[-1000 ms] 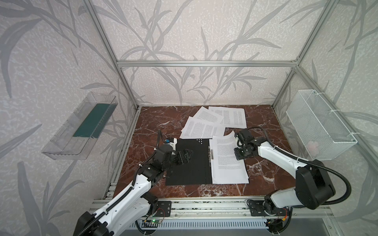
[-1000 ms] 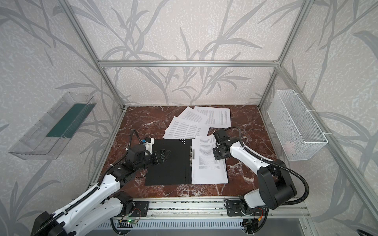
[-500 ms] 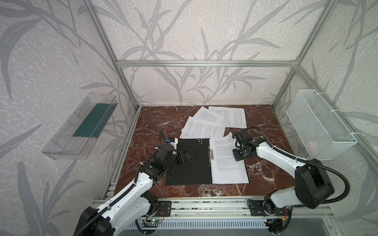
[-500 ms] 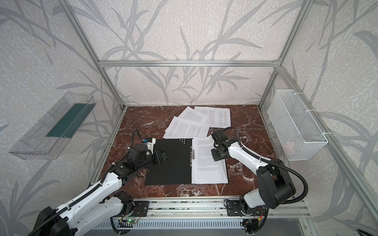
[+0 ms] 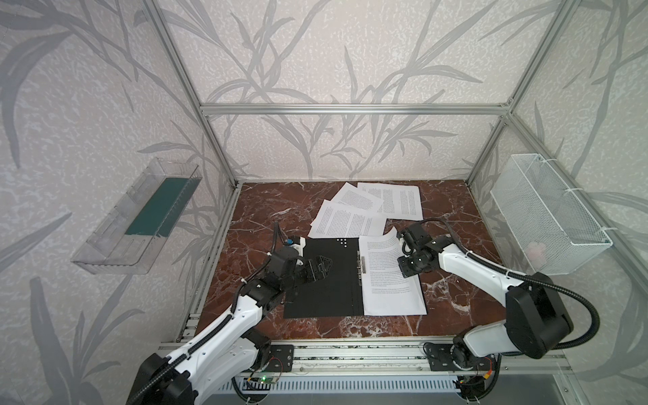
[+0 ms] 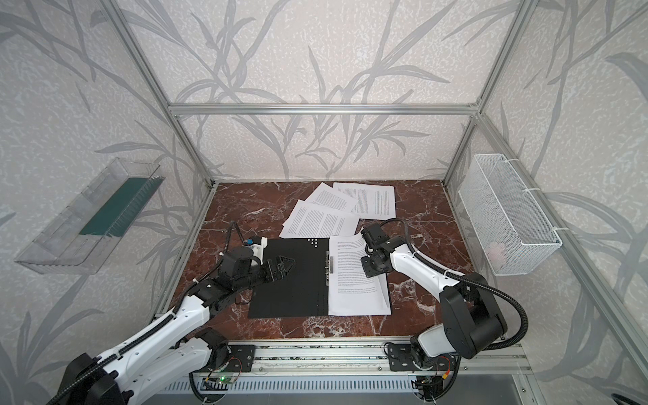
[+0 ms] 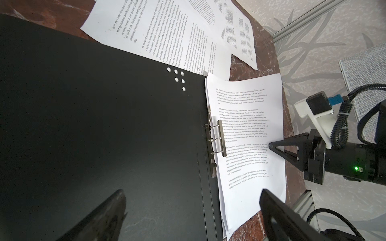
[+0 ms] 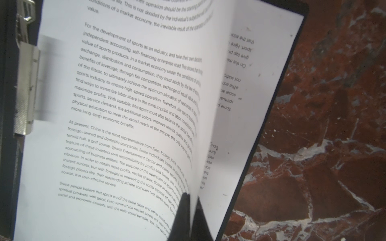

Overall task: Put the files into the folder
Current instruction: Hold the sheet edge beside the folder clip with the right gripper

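The left tool (image 5: 324, 267) hangs released above the black left half of the thin open folder (image 5: 326, 291) lying on the red-brown marble bench (image 5: 259, 214). On its right half, the right tool (image 8: 191, 205) is clenched on the lifted edge of the top white printed paper sheet (image 5: 389, 284). More loose white printed sheets (image 5: 350, 222) lie just behind.

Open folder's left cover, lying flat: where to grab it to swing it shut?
Take the cover at its free outer edge, left gripper coming in low from the left. It lies flat, hinged at the clip side, so probably only that edge lifts.
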